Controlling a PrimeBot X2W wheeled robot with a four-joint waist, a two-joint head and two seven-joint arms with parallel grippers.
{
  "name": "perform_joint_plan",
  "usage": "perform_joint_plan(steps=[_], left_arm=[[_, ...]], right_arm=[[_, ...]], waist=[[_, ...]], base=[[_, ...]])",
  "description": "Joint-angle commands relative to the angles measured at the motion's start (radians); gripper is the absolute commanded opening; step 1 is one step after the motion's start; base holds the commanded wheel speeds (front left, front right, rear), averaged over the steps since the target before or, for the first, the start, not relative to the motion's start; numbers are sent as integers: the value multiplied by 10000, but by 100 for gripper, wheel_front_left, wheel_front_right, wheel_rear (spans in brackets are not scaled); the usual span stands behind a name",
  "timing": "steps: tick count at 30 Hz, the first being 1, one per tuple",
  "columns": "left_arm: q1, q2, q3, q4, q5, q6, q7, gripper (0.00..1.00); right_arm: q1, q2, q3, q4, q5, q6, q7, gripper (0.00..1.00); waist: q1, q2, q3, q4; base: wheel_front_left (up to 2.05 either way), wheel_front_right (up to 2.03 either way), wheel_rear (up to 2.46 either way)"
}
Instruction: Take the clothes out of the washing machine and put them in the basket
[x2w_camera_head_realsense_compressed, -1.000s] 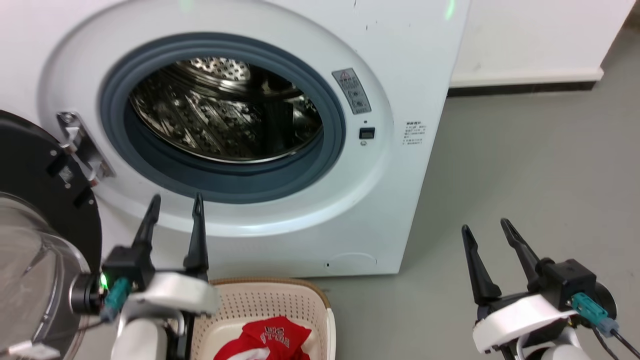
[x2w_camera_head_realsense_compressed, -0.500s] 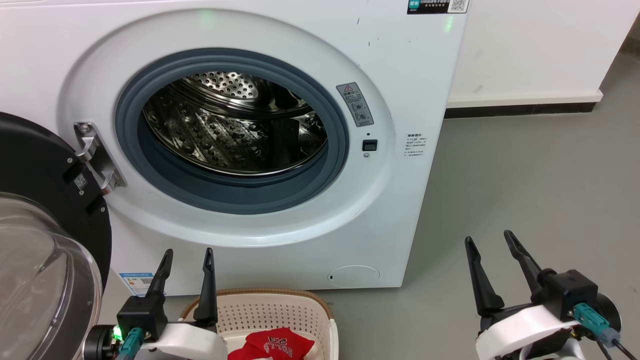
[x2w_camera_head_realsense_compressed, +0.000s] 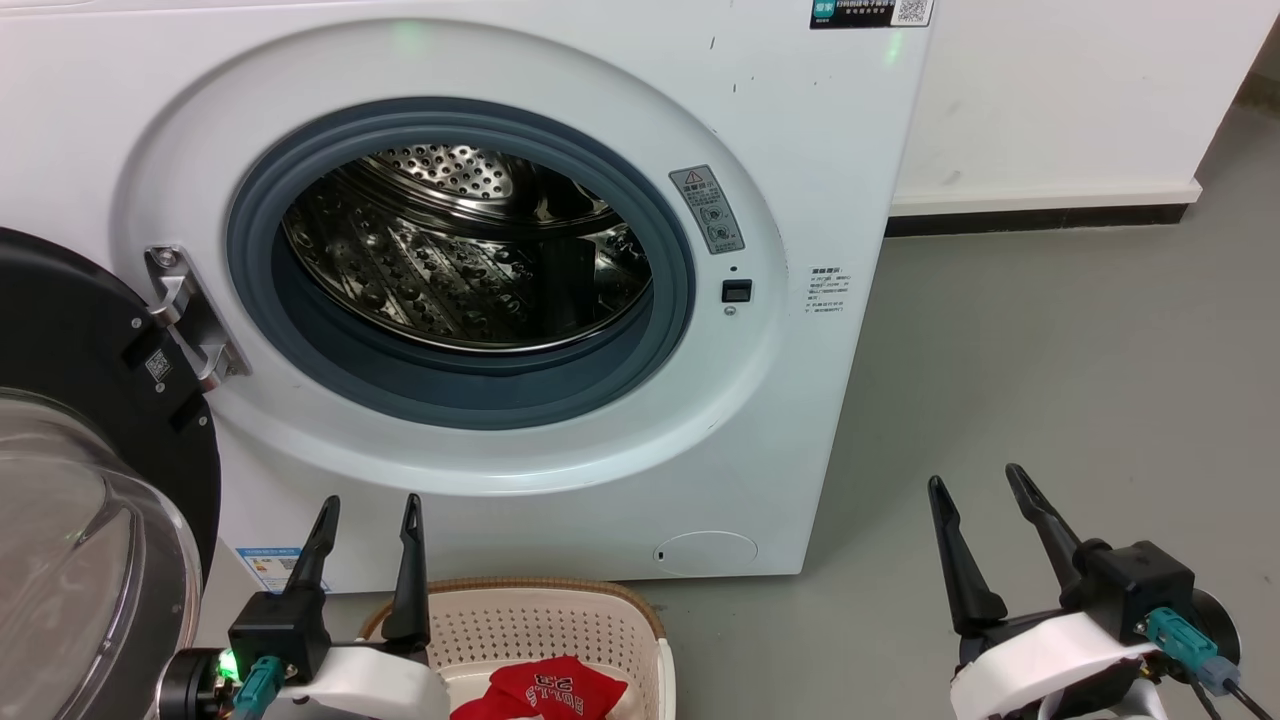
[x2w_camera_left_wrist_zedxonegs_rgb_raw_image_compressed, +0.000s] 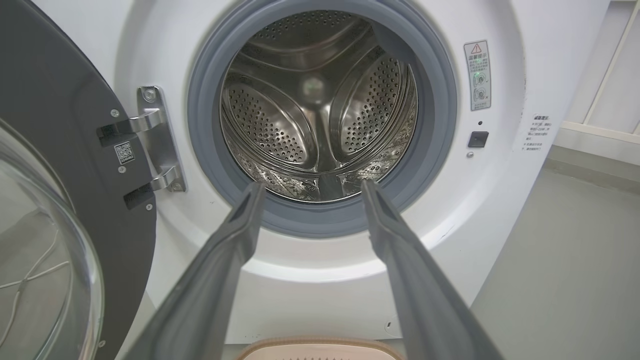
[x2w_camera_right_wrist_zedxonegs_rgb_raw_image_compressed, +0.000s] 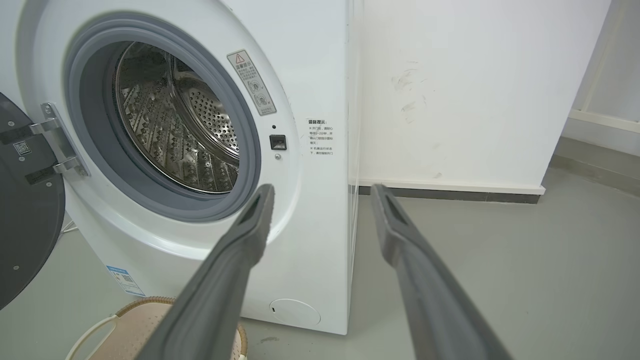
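Both spread wide, holding nothing: left tool (x2w_camera_head_realsense_compressed: 370, 500); right tool (x2w_camera_head_realsense_compressed: 973, 474) | red clothes (x2w_camera_head_realsense_compressed: 545, 690) in basket (x2w_camera_head_realsense_compressed: 540, 628)

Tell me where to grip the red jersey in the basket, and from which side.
Pinch the raised fold of the red lettered fabric jersey, coming down from above: it lies crumpled inside the cream perforated plastic basket, whose walls likely block a sideways approach.

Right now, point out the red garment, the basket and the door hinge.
red garment (x2w_camera_head_realsense_compressed: 545, 688): head view, its lettered top fold.
basket (x2w_camera_head_realsense_compressed: 540, 583): head view, its brown back rim.
door hinge (x2w_camera_left_wrist_zedxonegs_rgb_raw_image_compressed: 159, 142): left wrist view, its steel plate.
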Motion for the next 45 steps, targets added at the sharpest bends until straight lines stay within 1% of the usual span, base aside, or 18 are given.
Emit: perform_joint_plan(steps=[1, 3, 4, 6, 13, 23, 24, 45], left_arm=[[119, 59, -6, -62, -66, 40, 9, 100], [129, 70, -10, -95, -91, 59, 12, 100], [5, 37, 2, -50, -64, 13, 12, 0], [-68, 22, 86, 68, -204, 0, 85, 0], [-253, -25, 310, 233, -1694, -111, 557, 0], [-307, -86, 397, 234, -3543, -257, 926, 0], [-307, -86, 397, 234, -3543, -257, 926, 0], [-552, -200, 697, 403, -6745, -516, 1706, 0]], right_arm=[[67, 3, 1, -46, 77, -3, 29, 100], [64, 3, -2, -35, 86, -3, 24, 100], [5, 0, 0, 0, 5, 0, 0, 0], [79, 0, 40, 17, 129, 0, -28, 0], [-46, -100, -52, 155, 1834, 0, 113, 0], [-286, -219, -148, 467, 3837, 0, 299, 0], [-286, -219, -148, 467, 3837, 0, 299, 0], [-583, -337, -397, 896, 7262, -1, 673, 0]], waist=[[1, 0, 7, 3], [1, 0, 11, 5], [1, 0, 11, 4], [1, 0, 16, 8], [1, 0, 38, 47], [1, 0, 70, 96], [1, 0, 70, 96], [1, 0, 138, 202]], base=[[0, 0, 0], [0, 0, 0], [0, 0, 0], [0, 0, 0], [0, 0, 0], [0, 0, 0], [0, 0, 0], [0, 0, 0]])
